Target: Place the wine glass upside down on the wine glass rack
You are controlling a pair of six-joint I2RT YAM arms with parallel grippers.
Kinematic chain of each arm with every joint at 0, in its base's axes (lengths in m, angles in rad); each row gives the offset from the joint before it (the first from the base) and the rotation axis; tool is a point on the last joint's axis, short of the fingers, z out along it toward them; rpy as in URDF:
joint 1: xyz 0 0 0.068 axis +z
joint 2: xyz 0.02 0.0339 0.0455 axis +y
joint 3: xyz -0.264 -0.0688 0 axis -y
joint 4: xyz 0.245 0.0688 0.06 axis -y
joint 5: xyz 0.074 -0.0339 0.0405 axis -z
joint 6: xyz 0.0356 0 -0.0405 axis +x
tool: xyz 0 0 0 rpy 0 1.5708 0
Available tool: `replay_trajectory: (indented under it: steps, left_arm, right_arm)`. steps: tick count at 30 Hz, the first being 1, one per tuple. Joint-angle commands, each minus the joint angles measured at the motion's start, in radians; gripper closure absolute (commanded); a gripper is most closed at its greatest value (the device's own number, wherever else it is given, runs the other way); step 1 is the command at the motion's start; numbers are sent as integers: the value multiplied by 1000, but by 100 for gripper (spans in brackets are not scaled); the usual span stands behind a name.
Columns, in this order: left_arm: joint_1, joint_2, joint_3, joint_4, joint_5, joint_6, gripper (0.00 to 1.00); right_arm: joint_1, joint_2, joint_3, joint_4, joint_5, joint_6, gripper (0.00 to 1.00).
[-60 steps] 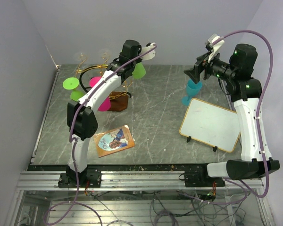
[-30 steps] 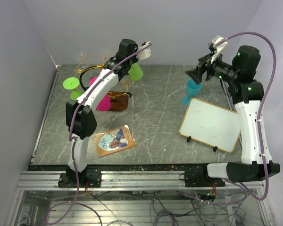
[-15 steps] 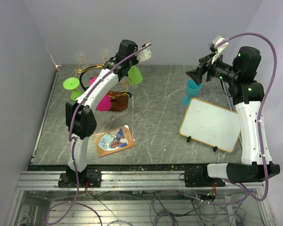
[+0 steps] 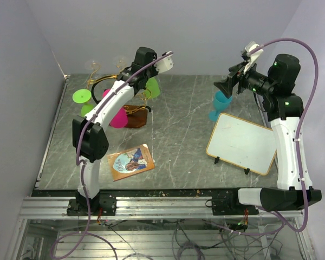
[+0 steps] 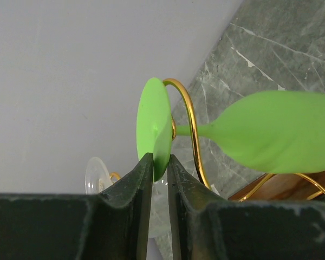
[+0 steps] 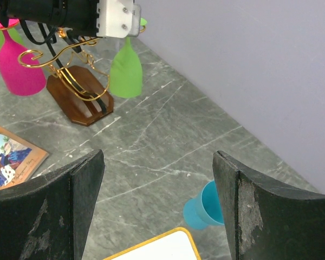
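A green wine glass point(image 4: 153, 86) hangs upside down from a gold arm of the wine glass rack point(image 4: 134, 117), bowl down. In the left wrist view its foot point(image 5: 153, 127) sits in front of the gold wire point(image 5: 190, 122) and its bowl point(image 5: 276, 138) stretches right. My left gripper point(image 5: 158, 161) has its jaws slightly apart around the foot's lower rim, so it is barely open. My right gripper point(image 6: 158, 157) hangs wide open and empty above the table's right side, near a blue glass point(image 6: 206, 208).
The rack also carries a pink glass point(image 4: 119, 116), another green glass point(image 4: 81, 96) and clear glasses point(image 4: 92, 66). The blue glass point(image 4: 221, 103) stands beside a yellow-framed whiteboard point(image 4: 242, 143). A picture card point(image 4: 131, 161) lies near the front left.
The left jaws have eased apart on the green glass's foot. The glass has settled slightly lower and left on the rack arm. The right arm has barely moved.
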Motion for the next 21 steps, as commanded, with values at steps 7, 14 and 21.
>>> replay_trajectory:
  steps: [7, 14, 21]
  left_arm:
    - [6, -96, -43, -1, 13, -4, 70]
    - [6, -149, -78, -40, 28, -15, 67]
    - [6, -230, -103, -107, 46, -43, 63]
  right_arm:
    - [-15, -22, -35, 36, -10, 12, 19]
    - [-26, -52, -81, 57, 1, 13, 18]
    - [-28, -94, -130, 75, 58, 5, 17]
